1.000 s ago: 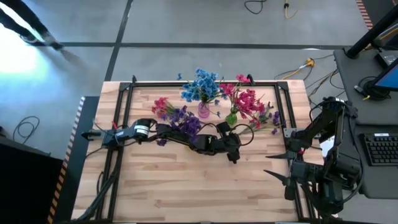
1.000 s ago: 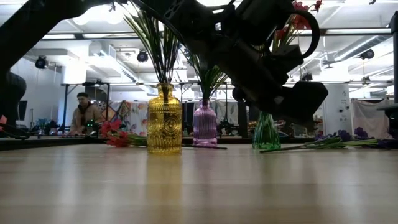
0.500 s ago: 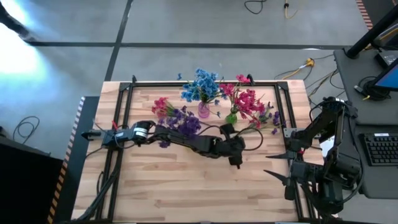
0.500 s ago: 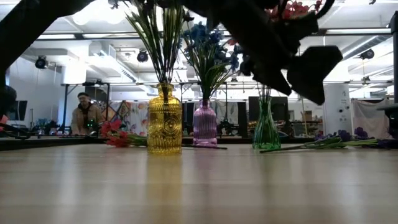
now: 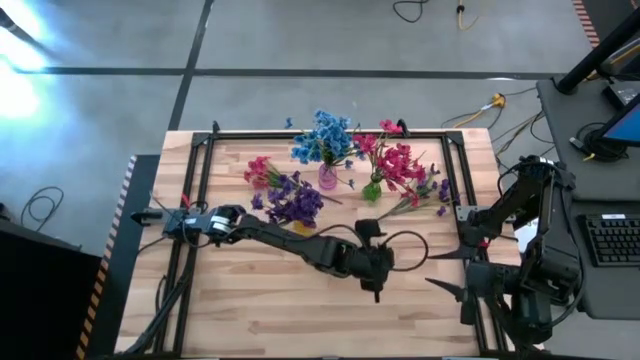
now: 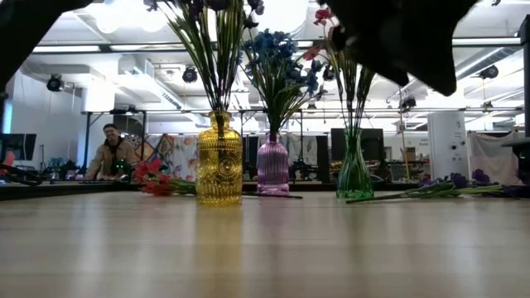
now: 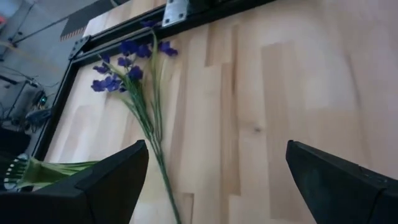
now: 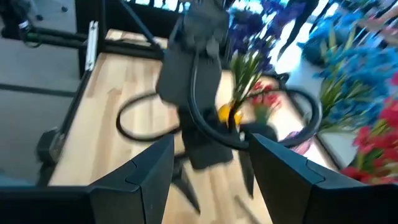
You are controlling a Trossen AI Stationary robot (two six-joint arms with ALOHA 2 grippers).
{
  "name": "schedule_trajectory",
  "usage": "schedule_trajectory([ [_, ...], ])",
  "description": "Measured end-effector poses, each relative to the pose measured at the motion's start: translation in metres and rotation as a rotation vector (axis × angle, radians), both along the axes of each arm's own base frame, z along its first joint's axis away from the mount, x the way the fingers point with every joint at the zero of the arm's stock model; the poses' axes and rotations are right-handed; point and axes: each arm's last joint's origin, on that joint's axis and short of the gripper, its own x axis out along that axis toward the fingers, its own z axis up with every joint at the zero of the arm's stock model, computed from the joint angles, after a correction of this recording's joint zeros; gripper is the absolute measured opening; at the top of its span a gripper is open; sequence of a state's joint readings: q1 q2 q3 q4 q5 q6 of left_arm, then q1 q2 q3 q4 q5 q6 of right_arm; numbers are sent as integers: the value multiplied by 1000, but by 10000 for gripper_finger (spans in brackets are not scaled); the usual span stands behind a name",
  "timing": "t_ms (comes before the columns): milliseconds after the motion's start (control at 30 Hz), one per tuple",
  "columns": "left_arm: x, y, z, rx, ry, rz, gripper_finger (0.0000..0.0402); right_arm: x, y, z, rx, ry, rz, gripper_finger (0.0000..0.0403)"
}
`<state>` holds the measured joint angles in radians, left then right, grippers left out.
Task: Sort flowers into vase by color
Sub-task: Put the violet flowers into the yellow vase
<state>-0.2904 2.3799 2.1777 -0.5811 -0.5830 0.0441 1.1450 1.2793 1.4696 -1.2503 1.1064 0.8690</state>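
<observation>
1. Tabletop (image 5: 300, 310): pale wooden planks inside a dark metal frame, seen from above.
2. Yellow vase (image 6: 219, 161): amber ribbed glass, upright, holding purple flowers (image 5: 292, 198) on long thin green stems.
3. Pink vase (image 6: 272, 166): translucent, upright, just beside the yellow one; it carries the bright blue flowers (image 5: 324, 138), small clustered blooms spreading above a fan of green stems.
4. Green vase (image 6: 354, 172): clear green glass, upright, holding the red-pink flowers (image 5: 397, 162).
5. Loose red-pink sprig (image 5: 258, 170): lies flat on the tabletop near the yellow vase, on the side toward the left arm's base.
6. Loose purple sprig (image 7: 127, 68): lies flat near the frame beyond the green vase, dark violet blooms at the end of a thin green stem; also visible in the high view (image 5: 432, 192).
7. Left pincer (image 5: 377, 283): reaches across the middle of the tabletop, well in front of the vases; its fingers (image 7: 106, 180) stand wide apart and released, with nothing between them.
8. Right pincer (image 5: 447, 279): waits at the right edge of the tabletop, jaws parted, holding nothing.
9. Person (image 6: 110, 151): in the room behind the tabletop.
</observation>
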Motion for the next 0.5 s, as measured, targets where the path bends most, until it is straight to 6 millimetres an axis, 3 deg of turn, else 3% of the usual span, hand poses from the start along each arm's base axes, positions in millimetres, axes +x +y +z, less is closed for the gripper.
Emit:
schedule_trajectory([
  [267, -19, -21, 40, 23, 61, -23, 362, 1, 0, -12, 172, 131, -42, 203],
  [500, -39, -41, 49, 84, 80, -4, 362, 20, -16, -49, 217, 389, -230, 203],
])
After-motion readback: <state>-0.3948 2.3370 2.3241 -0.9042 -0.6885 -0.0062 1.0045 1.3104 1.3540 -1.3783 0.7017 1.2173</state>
